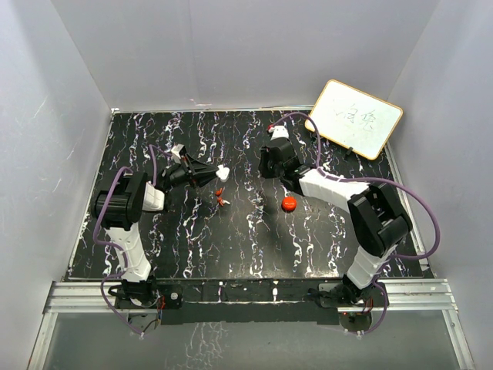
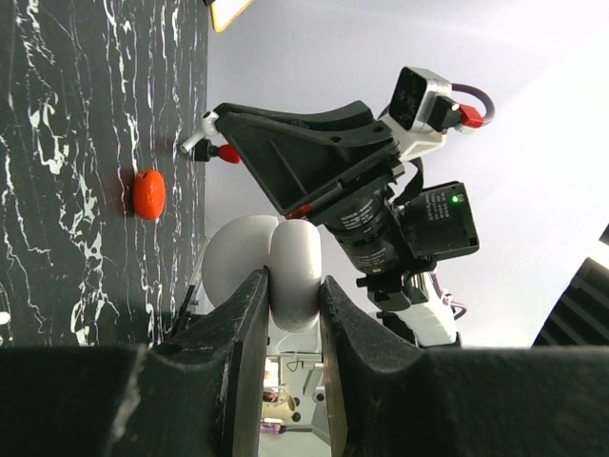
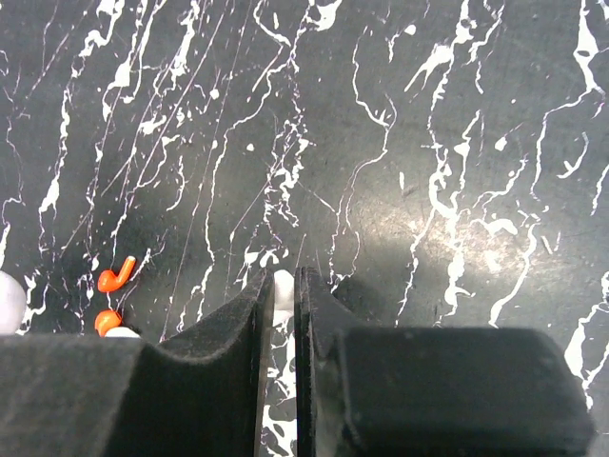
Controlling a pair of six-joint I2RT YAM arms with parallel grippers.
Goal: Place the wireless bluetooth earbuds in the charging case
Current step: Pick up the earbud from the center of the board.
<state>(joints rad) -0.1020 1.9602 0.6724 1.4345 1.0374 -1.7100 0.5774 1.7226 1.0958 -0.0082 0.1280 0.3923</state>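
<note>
We record: left gripper (image 2: 295, 283) clamps glossy, rounded white plastic case (image 2: 290, 249); right gripper (image 3: 284, 295) pinches tiny smooth white earbud (image 3: 283, 283).

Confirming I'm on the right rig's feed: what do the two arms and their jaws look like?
The left arm and right arm match: white links alternating with black joints, each trailed by a looping purple cable. Jaws are matte black, flat-faced wedges.
</note>
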